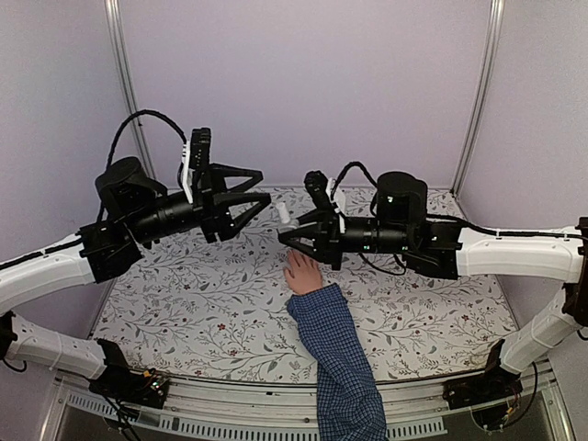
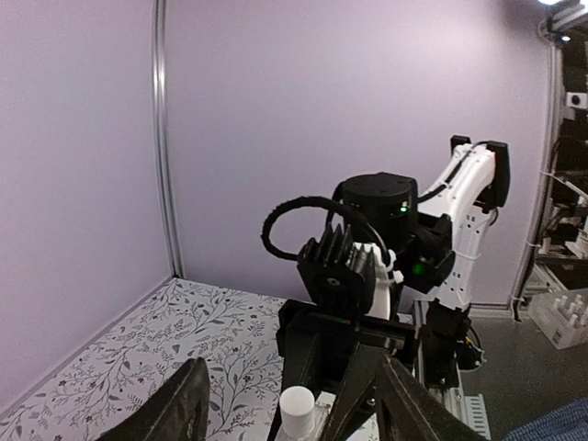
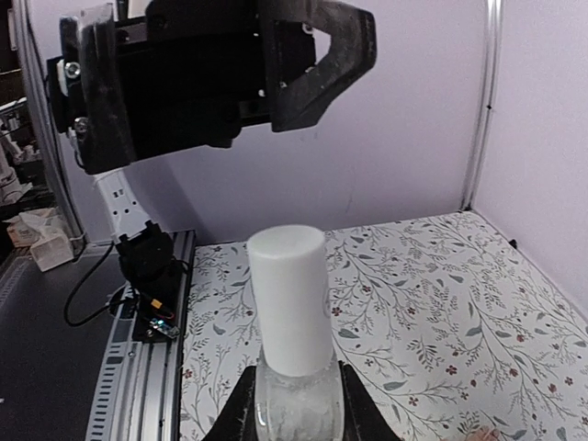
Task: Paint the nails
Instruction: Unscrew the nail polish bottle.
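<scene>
A small pale hand (image 1: 301, 273) on a blue checked sleeve (image 1: 335, 358) lies palm down on the floral table; its nails are too small to make out. Just above and behind the hand, my right gripper (image 1: 292, 235) (image 3: 297, 415) is shut on a clear nail polish bottle (image 3: 299, 404) with a white cap (image 3: 289, 294) (image 1: 285, 214) (image 2: 299, 409). My left gripper (image 1: 265, 204) (image 2: 292, 367) hovers to the left of the cap, open. Its fingers (image 2: 179, 404) stand wide just short of the cap without touching it.
The floral table cover (image 1: 202, 303) spreads to the left and right of the sleeve. Lilac walls with metal posts (image 1: 124, 83) close in the back and both sides. Both arms meet over the table's middle, above the hand.
</scene>
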Robot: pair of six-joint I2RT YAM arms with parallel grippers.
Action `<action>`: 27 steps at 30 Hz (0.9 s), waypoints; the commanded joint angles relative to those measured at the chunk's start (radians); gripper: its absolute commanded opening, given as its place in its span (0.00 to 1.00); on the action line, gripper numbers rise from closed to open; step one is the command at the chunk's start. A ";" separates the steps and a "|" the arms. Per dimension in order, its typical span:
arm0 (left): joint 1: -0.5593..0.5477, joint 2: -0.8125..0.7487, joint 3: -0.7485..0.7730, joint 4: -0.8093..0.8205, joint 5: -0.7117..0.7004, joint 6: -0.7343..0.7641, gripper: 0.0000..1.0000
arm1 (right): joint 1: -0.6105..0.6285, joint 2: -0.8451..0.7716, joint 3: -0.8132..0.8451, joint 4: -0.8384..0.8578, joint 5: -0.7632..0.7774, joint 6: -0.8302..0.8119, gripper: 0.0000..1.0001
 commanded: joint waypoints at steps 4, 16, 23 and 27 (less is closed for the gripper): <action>0.013 -0.002 0.021 -0.093 0.359 0.122 0.64 | -0.007 -0.013 0.048 -0.033 -0.405 -0.004 0.00; -0.034 0.072 0.038 -0.030 0.511 0.124 0.55 | -0.007 0.051 0.117 -0.054 -0.585 0.034 0.00; -0.048 0.091 0.045 -0.024 0.505 0.151 0.30 | -0.007 0.064 0.124 -0.053 -0.597 0.046 0.00; -0.050 0.083 0.028 -0.014 0.492 0.147 0.16 | -0.007 0.061 0.124 -0.050 -0.584 0.048 0.00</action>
